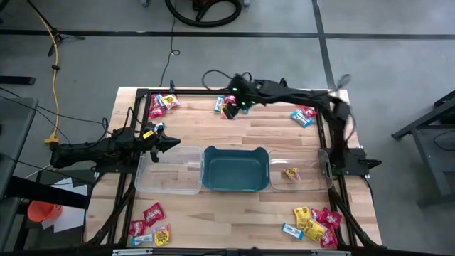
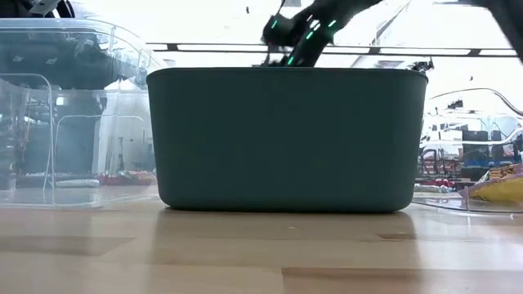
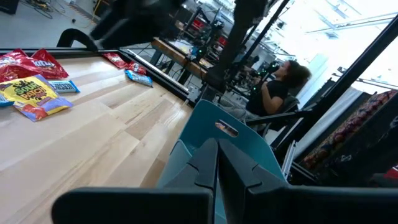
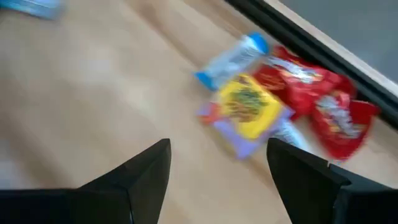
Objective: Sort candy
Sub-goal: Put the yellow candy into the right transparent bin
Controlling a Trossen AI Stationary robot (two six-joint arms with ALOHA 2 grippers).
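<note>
- while the right gripper (image 4: 217, 168) reaches across the far edge of the table with its fingers spread wide and nothing between them, the step in hand looks like the approach to a fresh pick from the small far heap of candy (image 1: 229, 108).
- in the right wrist view that heap sits just ahead of the open fingers: a yellow packet (image 4: 249, 106) in the middle, a blue-and-white packet (image 4: 233, 59) touching it on one side, and red packets (image 4: 323, 102) bunched on the other.
- the rest of the candy lies in heaps near the table's corners, and one yellow piece (image 1: 291, 173) already rests in the right clear bin (image 1: 323, 186).
- the teal tub (image 1: 236, 169) stands between the two clear bins at the middle of the table; the left clear bin (image 1: 168, 186) looks to hold nothing.
- the left gripper (image 1: 170, 141) waits by the far corner of that left bin, fingers pressed together and holding nothing.
- my guess for the next move: bring the open fingers down astride a single packet, most likely the yellow one, and close without catching the neighbours that touch it.
- the risk, as i judge it, is pinching two flat wrappers at once, since they overlap.
</note>
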